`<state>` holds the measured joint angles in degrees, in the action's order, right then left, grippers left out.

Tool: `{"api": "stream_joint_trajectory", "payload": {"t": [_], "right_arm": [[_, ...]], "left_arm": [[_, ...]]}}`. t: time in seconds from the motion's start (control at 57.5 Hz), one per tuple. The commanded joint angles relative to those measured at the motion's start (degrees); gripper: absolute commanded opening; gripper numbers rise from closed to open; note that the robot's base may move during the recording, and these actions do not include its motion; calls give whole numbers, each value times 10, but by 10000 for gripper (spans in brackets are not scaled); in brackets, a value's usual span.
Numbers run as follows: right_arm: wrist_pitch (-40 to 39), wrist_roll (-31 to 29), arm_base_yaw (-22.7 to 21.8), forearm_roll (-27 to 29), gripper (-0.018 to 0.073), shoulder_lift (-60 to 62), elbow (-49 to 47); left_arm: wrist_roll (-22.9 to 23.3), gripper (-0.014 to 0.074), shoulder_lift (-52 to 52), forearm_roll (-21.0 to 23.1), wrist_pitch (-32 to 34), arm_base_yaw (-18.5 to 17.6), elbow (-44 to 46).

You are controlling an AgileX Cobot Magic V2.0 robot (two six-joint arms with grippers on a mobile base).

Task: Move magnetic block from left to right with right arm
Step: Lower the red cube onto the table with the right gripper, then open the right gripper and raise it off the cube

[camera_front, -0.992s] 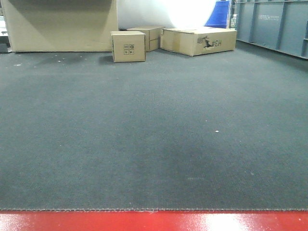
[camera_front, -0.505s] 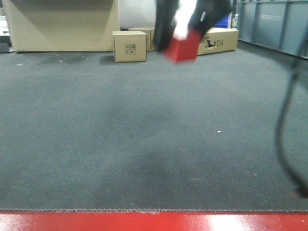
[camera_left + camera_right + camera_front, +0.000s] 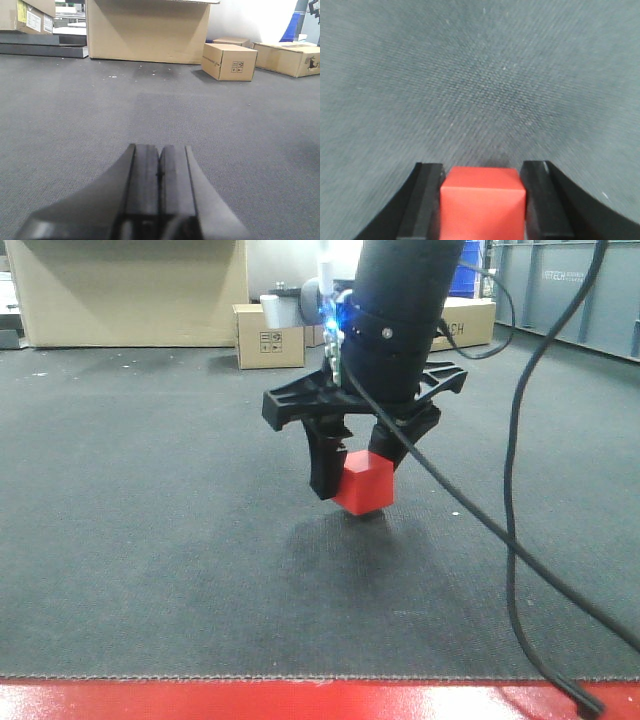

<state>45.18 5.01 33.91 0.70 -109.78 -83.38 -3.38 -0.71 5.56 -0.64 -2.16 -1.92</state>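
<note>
The right hand (image 3: 352, 475) has come down from the top of view, bringing the magnetic block (image 3: 364, 483) close to the carpet (image 3: 150, 490).

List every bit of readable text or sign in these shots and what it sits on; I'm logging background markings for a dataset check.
"CH": the visible end of a black marking on the flat cardboard box, the rest hidden behind the arm.
Handling pictograms: printed panel on the small cardboard box, too small to read.
White and yellow labels: on the box at the upper left, unreadable.
Red block: no markings.
</note>
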Motion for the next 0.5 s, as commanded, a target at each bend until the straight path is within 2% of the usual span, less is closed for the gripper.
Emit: {"api": "stream_joint_trajectory", "payload": {"t": [0.0, 0.052, 0.122, 0.279, 0.487], "right_arm": [[-27, -5, 0, 0, 197, 29, -21], [-29, -6, 0, -2, 208, 29, -21], [-29, -6, 0, -2, 285, 29, -21], [-24, -6, 0, -2, 657, 29, -21], [-31, -5, 0, -1, 624, 61, -21]], "left_arm": [[4, -126, -5, 3, 52, 1, -4], [4, -126, -5, 3, 52, 1, -4], [4, -126, -5, 3, 52, 1, -4], [4, -126, -5, 3, 52, 1, -4], [4, -126, -5, 3, 52, 1, -4]]}}
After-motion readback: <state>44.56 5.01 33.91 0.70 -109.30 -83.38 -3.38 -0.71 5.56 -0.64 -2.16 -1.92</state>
